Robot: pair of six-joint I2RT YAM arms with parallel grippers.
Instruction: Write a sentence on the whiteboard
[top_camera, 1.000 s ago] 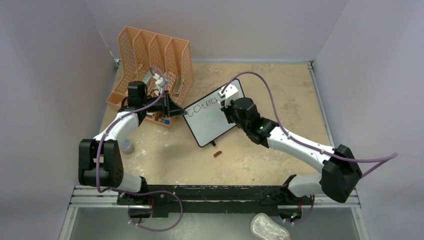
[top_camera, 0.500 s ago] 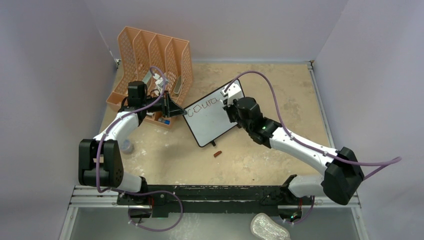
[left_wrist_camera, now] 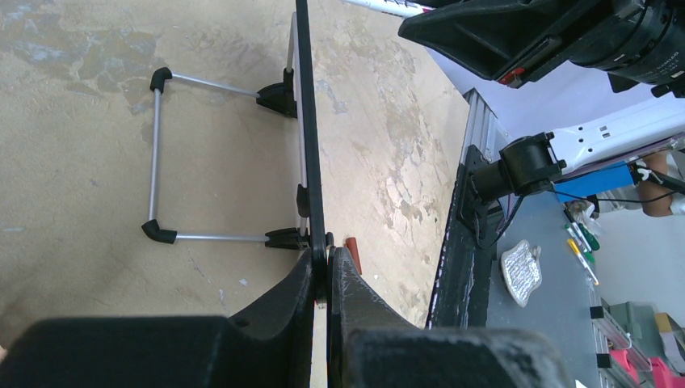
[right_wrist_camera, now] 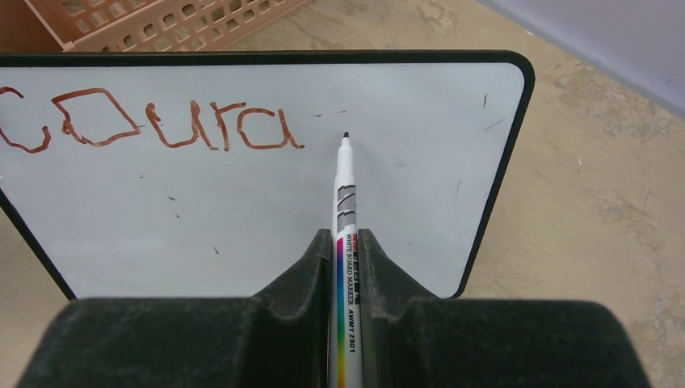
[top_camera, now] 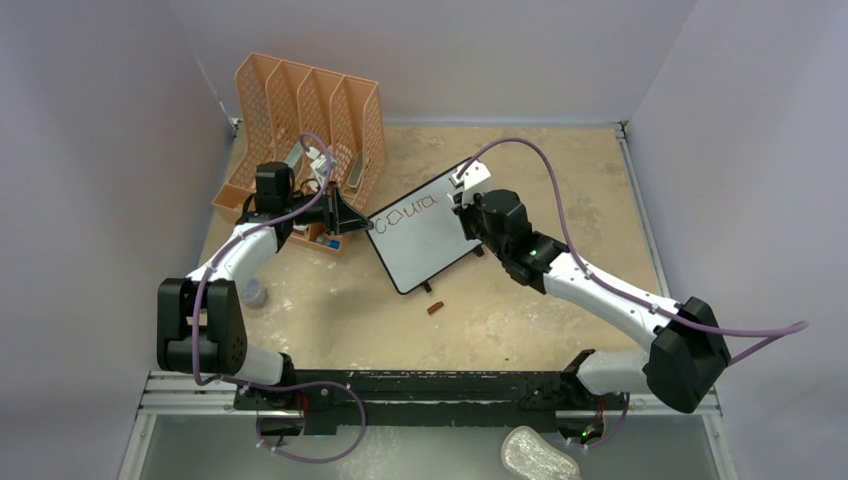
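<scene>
The whiteboard (top_camera: pixel 425 245) stands tilted on its wire feet (left_wrist_camera: pixel 155 153) in the middle of the table. Reddish-brown letters "coura" (right_wrist_camera: pixel 153 121) run along its top line, small in the top view (top_camera: pixel 408 211). My left gripper (left_wrist_camera: pixel 327 260) is shut on the board's black edge (left_wrist_camera: pixel 305 121), at the board's left corner (top_camera: pixel 368 225). My right gripper (right_wrist_camera: pixel 347 238) is shut on a white whiteboard marker (right_wrist_camera: pixel 346 194). Its dark tip (right_wrist_camera: pixel 346 136) points at the board just right of the last "a"; contact cannot be told. From above, the right gripper (top_camera: pixel 470 205) hangs over the board's right part.
An orange perforated file organizer (top_camera: pixel 305 115) stands behind the left arm, its mesh showing above the board (right_wrist_camera: pixel 161 20). A small brown cap (top_camera: pixel 434 308) lies in front of the board. A clear cup (top_camera: pixel 254 292) sits by the left arm. A silvery lump (top_camera: pixel 538 455) lies below the rail.
My right gripper has shifted a little to the right and away along the board with the marker. The letters read the same. The left arm and board have not moved.
</scene>
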